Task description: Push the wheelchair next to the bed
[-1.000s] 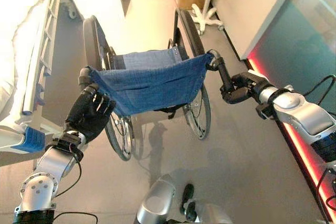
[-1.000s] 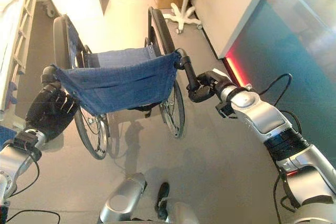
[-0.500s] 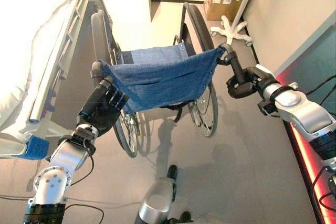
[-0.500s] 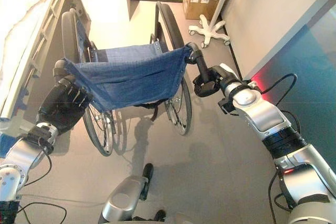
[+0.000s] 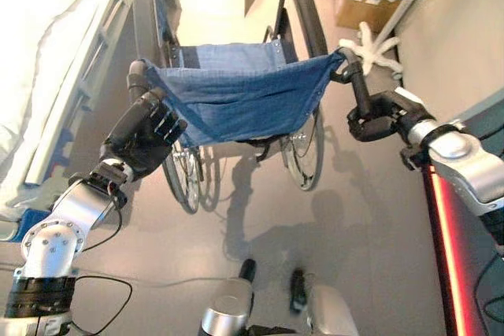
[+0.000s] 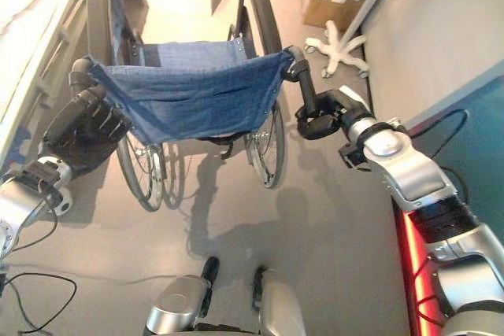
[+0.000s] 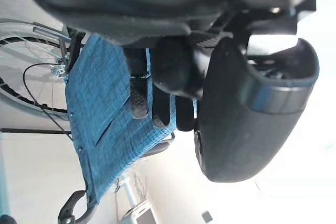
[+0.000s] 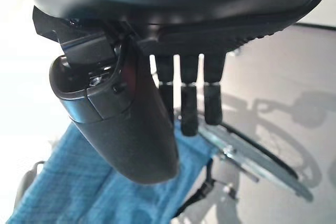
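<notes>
The left hand [image 5: 140, 141] is curled round the wheelchair's left push handle [image 5: 136, 78], and the right hand [image 5: 376, 116] is wrapped round the right push handle [image 5: 356, 88], fingers closed on the grip. The wheelchair [image 5: 236, 100] stands just ahead of both hands on the grey floor [image 5: 370, 218], its blue fabric backrest [image 5: 244, 104] stretched between them. The bed [image 5: 47, 76] lies close along its left side.

Strong light from the far end overexposes the bed [image 5: 47, 53]; wheelchair [image 5: 236, 108] shadows fall forward across the floor [image 5: 354, 234]; a red strip [image 5: 441, 249] glows.
</notes>
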Controlling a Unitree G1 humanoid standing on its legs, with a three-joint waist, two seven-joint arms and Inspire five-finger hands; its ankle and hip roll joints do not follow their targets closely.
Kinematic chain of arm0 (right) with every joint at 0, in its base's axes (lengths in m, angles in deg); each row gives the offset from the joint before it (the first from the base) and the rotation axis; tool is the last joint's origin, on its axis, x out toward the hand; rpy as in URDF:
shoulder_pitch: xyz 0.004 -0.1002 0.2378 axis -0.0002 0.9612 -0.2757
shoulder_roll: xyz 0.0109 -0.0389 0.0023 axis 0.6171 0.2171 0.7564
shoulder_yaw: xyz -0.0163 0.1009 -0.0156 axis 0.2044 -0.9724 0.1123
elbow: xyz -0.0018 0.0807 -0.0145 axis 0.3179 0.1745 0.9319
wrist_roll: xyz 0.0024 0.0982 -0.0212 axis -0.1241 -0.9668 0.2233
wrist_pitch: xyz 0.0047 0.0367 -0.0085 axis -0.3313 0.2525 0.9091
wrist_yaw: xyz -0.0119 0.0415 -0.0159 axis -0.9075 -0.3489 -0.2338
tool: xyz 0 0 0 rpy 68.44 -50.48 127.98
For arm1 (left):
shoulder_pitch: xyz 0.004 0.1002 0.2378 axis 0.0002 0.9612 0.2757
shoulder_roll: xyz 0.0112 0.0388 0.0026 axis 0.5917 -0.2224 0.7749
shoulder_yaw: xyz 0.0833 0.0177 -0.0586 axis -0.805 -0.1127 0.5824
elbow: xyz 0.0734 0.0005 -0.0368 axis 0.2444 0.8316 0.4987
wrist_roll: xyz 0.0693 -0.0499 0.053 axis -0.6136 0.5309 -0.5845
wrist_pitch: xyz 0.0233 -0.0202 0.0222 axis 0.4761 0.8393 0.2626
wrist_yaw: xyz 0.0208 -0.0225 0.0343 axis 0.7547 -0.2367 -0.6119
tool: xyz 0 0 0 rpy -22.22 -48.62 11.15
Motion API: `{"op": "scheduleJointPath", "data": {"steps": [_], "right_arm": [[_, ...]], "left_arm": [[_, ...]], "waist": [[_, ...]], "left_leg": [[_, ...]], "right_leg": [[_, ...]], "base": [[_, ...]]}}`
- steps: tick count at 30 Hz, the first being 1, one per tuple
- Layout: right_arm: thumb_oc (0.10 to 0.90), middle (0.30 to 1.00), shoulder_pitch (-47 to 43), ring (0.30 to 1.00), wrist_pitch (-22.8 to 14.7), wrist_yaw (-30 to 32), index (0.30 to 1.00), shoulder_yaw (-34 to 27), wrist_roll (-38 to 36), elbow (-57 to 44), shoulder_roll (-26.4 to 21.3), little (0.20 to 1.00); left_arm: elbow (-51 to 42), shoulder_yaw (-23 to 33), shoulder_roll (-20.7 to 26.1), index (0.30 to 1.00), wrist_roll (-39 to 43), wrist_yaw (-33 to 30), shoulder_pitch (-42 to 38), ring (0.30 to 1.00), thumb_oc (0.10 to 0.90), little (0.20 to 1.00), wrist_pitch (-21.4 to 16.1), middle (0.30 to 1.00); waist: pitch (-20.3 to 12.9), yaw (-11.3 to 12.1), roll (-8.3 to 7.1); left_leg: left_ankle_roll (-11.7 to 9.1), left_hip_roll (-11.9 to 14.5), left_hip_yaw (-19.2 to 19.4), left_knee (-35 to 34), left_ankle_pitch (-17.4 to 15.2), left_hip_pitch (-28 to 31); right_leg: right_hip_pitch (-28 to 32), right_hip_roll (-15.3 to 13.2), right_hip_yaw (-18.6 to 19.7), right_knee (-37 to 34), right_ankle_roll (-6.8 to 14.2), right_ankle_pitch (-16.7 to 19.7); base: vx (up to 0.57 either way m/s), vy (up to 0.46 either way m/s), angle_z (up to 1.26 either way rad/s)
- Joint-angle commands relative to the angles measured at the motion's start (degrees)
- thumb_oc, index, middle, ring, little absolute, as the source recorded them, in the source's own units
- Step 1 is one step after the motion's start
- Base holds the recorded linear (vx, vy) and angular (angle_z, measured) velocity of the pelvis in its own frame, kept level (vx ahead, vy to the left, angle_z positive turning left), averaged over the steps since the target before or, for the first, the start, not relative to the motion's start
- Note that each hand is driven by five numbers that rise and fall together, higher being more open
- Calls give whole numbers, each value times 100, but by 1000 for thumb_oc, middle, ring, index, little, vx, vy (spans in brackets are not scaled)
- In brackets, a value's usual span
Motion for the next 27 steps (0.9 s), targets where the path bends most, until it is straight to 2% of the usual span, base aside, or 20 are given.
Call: {"op": "scheduleJointPath", "data": {"steps": [1, 4, 5, 8, 9, 10, 11, 13, 15, 16, 18, 19, 20, 21, 22, 23, 25, 27], "right_arm": [[400, 300, -844, 300, -915, 72, 300, -241, -267, -226, -226, 300], [400, 300, -1065, 300, -634, 81, 300, -183, -251, -261, -148, 300], [400, 300, -1168, 300, -563, 51, 300, -119, -292, -260, -236, 300], [400, 300, -1234, 300, -537, -34, 300, -53, -399, -222, -398, 300], [400, 300, -1302, 300, -516, -151, 300, 19, -403, -191, -457, 300], [400, 300, -1329, 300, -516, -172, 300, 70, -368, -170, -443, 300], [400, 300, -1376, 300, -542, -196, 300, 174, -325, -151, -436, 300], [400, 300, -1378, 300, -616, -185, 300, 261, -318, -172, -452, 300], [400, 300, -1395, 300, -614, -139, 300, 278, -394, -246, -486, 300], [400, 300, -1383, 300, -613, -170, 300, 240, -369, -249, -469, 300], [400, 300, -1379, 300, -561, -184, 300, 239, -318, -277, -437, 300], [400, 300, -1397, 300, -540, -170, 300, 292, -256, -238, -347, 300], [400, 300, -1387, 300, -561, -141, 300, 324, -226, -195, -293, 300], [400, 300, -1370, 300, -578, -123, 300, 336, -208, -171, -270, 300], [400, 300, -1280, 300, -623, -66, 300, 334, -168, -146, -233, 300], [400, 300, -1206, 300, -655, -45, 300, 316, -147, -161, -224, 300], [400, 300, -1014, 300, -706, -36, 300, 223, -96, -249, -221, 300], [400, 300, -907, 300, -764, -112, 300, 136, -97, -259, -255, 300]], "left_arm": [[-913, -439, 212, 300, 299, 753, -881, 300, 400, 300, -702, 300], [-787, -524, 16, 300, 264, 688, -957, 300, 400, 300, -811, 300], [-759, -557, -37, 300, 303, 758, -875, 300, 400, 300, -888, 300], [-948, -458, -118, 300, 318, 637, -704, 300, 400, 300, -911, 300], [-925, -378, -113, 300, 380, 569, -631, 300, 400, 300, -905, 300], [-899, -367, -137, 300, 367, 540, -635, 300, 400, 300, -906, 300], [-849, -348, -181, 300, 368, 496, -632, 300, 400, 300, -921, 300], [-816, -299, -186, 300, 374, 500, -576, 300, 400, 300, -986, 300], [-743, -209, -163, 300, 455, 534, -579, 300, 400, 300, -981, 300], [-609, -132, -185, 300, 440, 615, -603, 300, 400, 300, -894, 300], [-478, -77, -142, 300, 464, 706, -595, 300, 400, 300, -825, 300], [-354, -51, -82, 300, 480, 806, -567, 300, 400, 300, -800, 300], [-301, -55, -100, 300, 440, 864, -560, 300, 400, 300, -797, 300], [-289, -65, -119, 300, 412, 885, -556, 300, 400, 300, -802, 300], [-289, -128, -218, 300, 292, 976, -532, 300, 400, 300, -843, 300], [-312, -168, -263, 300, 230, 1017, -501, 300, 400, 300, -898, 300], [-375, -201, -377, 300, 94, 1056, -420, 300, 400, 300, -974, 300], [-383, -96, -395, 300, 90, 1062, -369, 300, 400, 300, -920, 300]], "waist": [[-1395, -325, -68], [-1430, -457, -100], [-1524, -489, -96], [-1711, -526, -50], [-1788, -553, -36], [-1786, -562, -52], [-1776, -579, -85], [-1743, -554, -89], [-1669, -516, -139], [-1620, -489, -124], [-1605, -447, -104], [-1623, -425, -54], [-1626, -411, -26], [-1630, -404, -17], [-1642, -377, 39], [-1640, -345, 78], [-1612, -288, 113], [-1602, -261, 108]], "left_leg": [[-163, -651, -1059, 543, -290, -93], [-200, -534, -1122, 618, -270, 147], [-246, -480, -1230, 691, -121, 226], [-502, -232, -1262, 838, 369, 380], [-720, -84, -1036, 1306, 930, 277], [-791, -37, -895, 1621, 1169, 173], [-899, 3, -675, 2286, 1463, -98], [-987, 24, -439, 3098, 1610, -473], [-955, 9, -217, 3565, 1544, -1039], [-910, 84, -147, 3489, 1399, -1271], [-865, 177, -97, 2923, 1305, -1300], [-872, 391, 84, 1828, 1380, -1217], [-913, 536, 191, 1245, 1527, -1172], [-937, 604, 232, 974, 1612, -1152], [-1042, 769, 289, 186, 1893, -1190], [-1095, 811, 243, -227, 2064, -1240], [-1157, 908, 95, -555, 2366, -1364], [-1159, 919, 28, -509, 2277, -1407]], "right_leg": [[288, 117, -214, -1529, 113, 1734], [223, 202, -83, -1324, 50, 1783], [313, 283, 20, -1277, -33, 1732], [425, 346, -133, -1110, -193, 1632], [605, 337, -351, -1131, -335, 1546], [707, 327, -414, -1168, -402, 1519], [891, 315, -503, -1235, -510, 1475], [1157, 375, -607, -1251, -647, 1326], [1354, 399, -719, -1212, -764, 1206], [1456, 450, -770, -1180, -800, 1121], [1607, 508, -806, -1165, -796, 987], [1756, 609, -877, -1168, -790, 816], [1835, 656, -927, -1169, -798, 717], [1880, 669, -953, -1172, -803, 667], [2040, 727, -1038, -1206, -810, 523], [2143, 745, -1050, -1246, -806, 466], [2300, 727, -1005, -1299, -814, 383], [2396, 631, -938, -1320, -775, 331]], "base": [[357, -156, 83], [421, -130, 63], [442, -119, 77], [367, -106, 42], [284, -95, -8], [331, -147, -9], [293, -144, -11], [281, -137, -14], [249, -108, 8], [313, -60, 50], [307, 14, 60], [311, 82, 41], [326, 96, 26], [315, 142, 7], [328, 165, -1], [326, 168, 2], [296, 170, 3], [298, 213, -29]]}}
